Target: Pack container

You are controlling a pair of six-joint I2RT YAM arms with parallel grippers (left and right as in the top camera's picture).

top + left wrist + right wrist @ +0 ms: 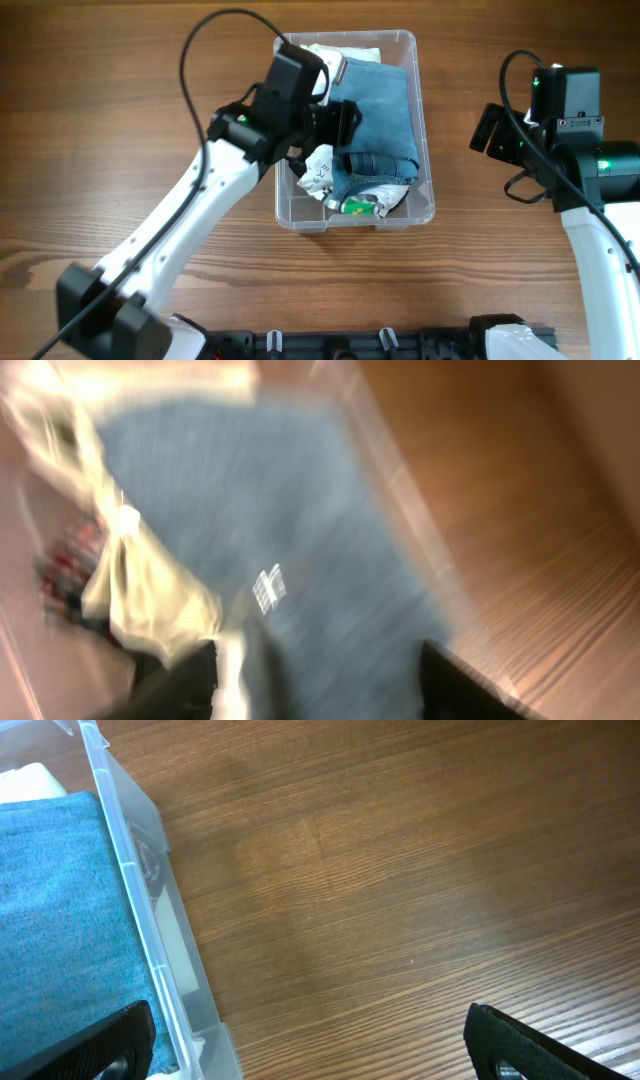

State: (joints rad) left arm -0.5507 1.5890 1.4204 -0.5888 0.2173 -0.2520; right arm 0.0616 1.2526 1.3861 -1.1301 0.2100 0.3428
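Observation:
The clear container (426,150) stands at the table's middle. It holds folded blue jeans (385,110), crumpled white cloth (320,172) and a green-and-white item (362,207). My left gripper (350,122) is above the container over the jeans, beside the white cloth. The left wrist view is blurred. It shows open fingers (320,690) spread above the jeans (300,510), with white cloth (150,580) at the left. My right gripper (487,130) is open and empty (310,1040) over bare wood, just right of the container's wall (150,880).
White fabric (345,52) lies at the container's far end under the jeans. Black cables loop over both arms. A black rail (380,345) runs along the table's front edge. Wood tabletop (100,120) lies left and right of the container.

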